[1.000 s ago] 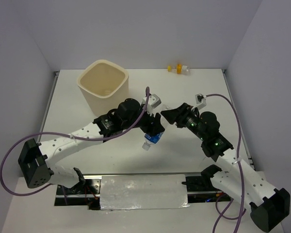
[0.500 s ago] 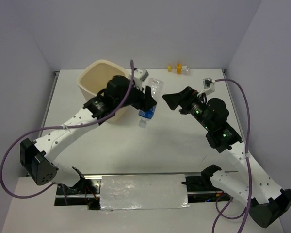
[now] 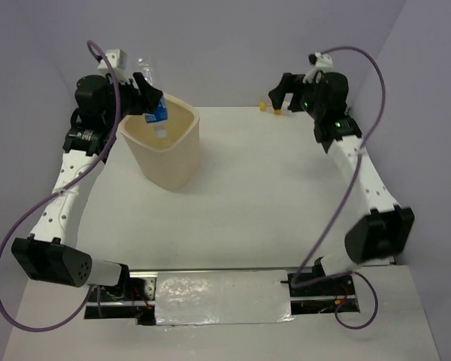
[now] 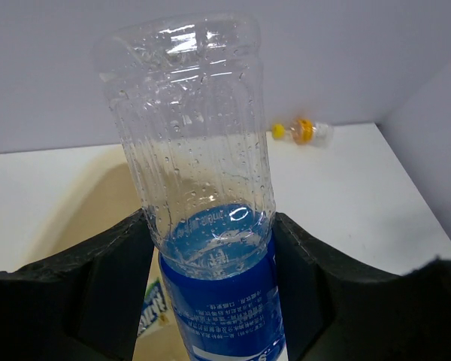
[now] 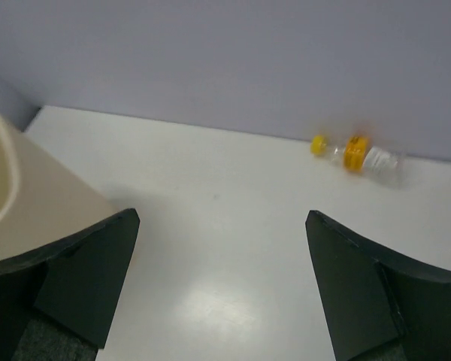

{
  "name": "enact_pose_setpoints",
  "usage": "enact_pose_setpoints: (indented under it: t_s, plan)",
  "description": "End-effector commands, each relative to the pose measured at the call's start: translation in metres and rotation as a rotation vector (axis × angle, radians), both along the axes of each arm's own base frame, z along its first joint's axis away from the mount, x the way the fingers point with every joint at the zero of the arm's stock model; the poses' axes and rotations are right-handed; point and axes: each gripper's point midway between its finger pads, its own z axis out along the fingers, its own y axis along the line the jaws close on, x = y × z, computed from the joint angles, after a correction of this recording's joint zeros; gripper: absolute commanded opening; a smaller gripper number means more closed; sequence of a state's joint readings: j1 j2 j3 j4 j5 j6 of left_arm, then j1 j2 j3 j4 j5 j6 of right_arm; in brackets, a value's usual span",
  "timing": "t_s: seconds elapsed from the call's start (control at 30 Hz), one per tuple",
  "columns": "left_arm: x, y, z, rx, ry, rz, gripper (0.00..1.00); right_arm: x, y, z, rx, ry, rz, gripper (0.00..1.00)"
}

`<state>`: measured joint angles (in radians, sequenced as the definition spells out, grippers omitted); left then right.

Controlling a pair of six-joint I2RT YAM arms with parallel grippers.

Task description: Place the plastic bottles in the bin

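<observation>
Step — drop | left gripper [image 3: 149, 96] clamps blue-label bottle [image 3: 157, 113] neck-down over bin [image 3: 182, 162], 10 o'clock | right gripper [image 5: 222, 278] spread wide, empty | next, likely — release; yellow-capped bottle [image 5: 357, 154] lies at 12 o'clock.

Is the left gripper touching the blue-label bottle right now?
Touching. In the left wrist view the left gripper clamps the blue-label bottle: both black fingers press against its sides with no gap.

Overhead view from behind, close wrist views facing far wall [image 5: 210, 45], sharing tiny bottle [image 5: 358, 155]
</observation>
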<state>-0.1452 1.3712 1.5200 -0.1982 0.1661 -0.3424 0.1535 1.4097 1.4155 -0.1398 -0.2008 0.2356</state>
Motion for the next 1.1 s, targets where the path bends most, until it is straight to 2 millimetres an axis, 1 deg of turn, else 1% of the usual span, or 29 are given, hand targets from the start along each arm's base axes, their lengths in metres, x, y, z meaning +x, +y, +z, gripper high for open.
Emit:
enact_pose_setpoints:
  t_s: [0.0, 0.03, 0.07, 0.1, 0.13, 0.17, 0.2, 0.23, 0.27, 0.3, 0.33, 0.37, 0.4, 0.47, 0.5, 0.53, 0.57, 0.6, 0.63, 0.67, 0.77, 0.8, 0.83, 0.87, 0.93, 0.97, 1.0, 1.03, 1.07]
  plan:
    - [0.010, 0.025, 0.034, -0.021, -0.098, 0.045, 0.07, 0.054, -0.007, -0.005, -0.296, -0.054, 0.036, 1.00]
    - [0.015, 0.031, 0.030, -0.017, -0.090, 0.071, 0.08, 0.072, -0.015, -0.011, -0.327, -0.033, -0.016, 1.00]
    - [0.020, 0.039, 0.022, -0.013, -0.073, 0.103, 0.15, 0.098, -0.019, -0.053, -0.360, 0.061, -0.030, 1.00]
    - [0.025, 0.043, 0.012, -0.006, -0.055, 0.127, 0.19, 0.126, -0.029, -0.068, -0.382, 0.105, -0.077, 1.00]
    - [0.025, 0.043, 0.006, 0.000, -0.044, 0.127, 0.25, 0.131, -0.031, -0.032, -0.363, 0.034, -0.099, 1.00]
    - [0.028, 0.043, -0.003, 0.002, -0.035, 0.125, 0.39, 0.153, -0.034, -0.076, -0.372, 0.124, -0.097, 1.00]
    - [0.030, 0.044, -0.008, 0.005, -0.028, 0.127, 0.47, 0.168, -0.039, -0.050, -0.360, 0.062, -0.111, 1.00]
    - [0.032, 0.044, -0.011, 0.008, -0.025, 0.128, 0.55, 0.179, -0.041, -0.057, -0.360, 0.061, -0.106, 1.00]
    - [0.036, 0.044, -0.015, 0.008, -0.017, 0.131, 0.66, 0.198, -0.039, -0.082, -0.371, 0.067, -0.073, 1.00]
    - [0.038, 0.044, -0.017, 0.011, -0.015, 0.132, 0.70, 0.206, -0.039, -0.076, -0.377, 0.028, -0.057, 1.00]
    - [0.040, 0.044, -0.018, 0.013, -0.013, 0.129, 0.74, 0.213, -0.045, -0.085, -0.389, 0.017, -0.047, 1.00]
    - [0.046, 0.042, -0.023, 0.014, 0.003, 0.121, 0.86, 0.223, -0.045, -0.091, -0.433, -0.026, -0.021, 1.00]
    - [0.047, 0.042, -0.021, 0.019, 0.009, 0.121, 0.91, 0.223, -0.038, -0.104, -0.455, -0.037, 0.048, 1.00]
    - [0.054, 0.042, -0.026, 0.026, 0.031, 0.120, 0.99, 0.233, -0.045, -0.117, -0.554, -0.080, 0.061, 1.00]
    - [0.055, 0.042, -0.028, 0.029, 0.039, 0.120, 0.99, 0.237, -0.054, -0.121, -0.603, -0.078, 0.025, 1.00]
    - [0.057, 0.042, -0.029, 0.030, 0.042, 0.118, 0.99, 0.241, -0.059, -0.125, -0.640, -0.076, 0.018, 1.00]
    - [0.059, 0.041, -0.033, 0.031, 0.048, 0.111, 0.99, 0.246, -0.065, -0.147, -0.708, -0.051, 0.026, 1.00]
    - [0.061, 0.037, -0.033, 0.032, 0.045, 0.088, 0.99, 0.251, -0.070, -0.143, -0.746, -0.064, 0.012, 1.00]
    - [0.062, 0.036, -0.034, 0.030, 0.045, 0.082, 0.99, 0.254, -0.071, -0.149, -0.776, -0.057, 0.020, 1.00]
    - [0.064, 0.037, -0.034, 0.029, 0.050, 0.085, 0.99, 0.257, -0.072, -0.167, -0.824, -0.039, 0.040, 1.00]
    - [0.066, 0.036, -0.036, 0.030, 0.055, 0.085, 0.99, 0.263, -0.068, -0.187, -0.941, -0.058, 0.080, 1.00]
    - [0.065, 0.036, -0.036, 0.034, 0.052, 0.086, 0.99, 0.264, -0.068, -0.194, -0.975, -0.057, 0.086, 1.00]
    - [0.065, 0.036, -0.035, 0.037, 0.050, 0.084, 0.99, 0.266, -0.071, -0.198, -1.018, -0.055, 0.070, 1.00]
    - [0.062, 0.037, -0.033, 0.039, 0.040, 0.084, 0.99, 0.270, -0.068, -0.207, -1.090, -0.064, 0.082, 1.00]
    - [0.059, 0.038, -0.031, 0.043, 0.032, 0.089, 0.99, 0.274, -0.067, -0.217, -1.175, -0.063, 0.086, 1.00]
    - [0.055, 0.039, -0.026, 0.041, 0.016, 0.095, 0.99, 0.276, -0.072, -0.232, -1.262, -0.041, 0.081, 1.00]
    - [0.053, 0.039, -0.029, 0.039, 0.021, 0.098, 0.99, 0.277, -0.068, -0.235, -1.306, -0.045, 0.087, 1.00]
    - [0.048, 0.041, -0.022, 0.037, 0.000, 0.104, 0.99, 0.280, -0.068, -0.238, -1.342, -0.062, 0.074, 1.00]
    - [0.047, 0.041, -0.024, 0.037, -0.004, 0.107, 0.99, 0.278, -0.070, -0.248, -1.395, -0.053, 0.090, 1.00]
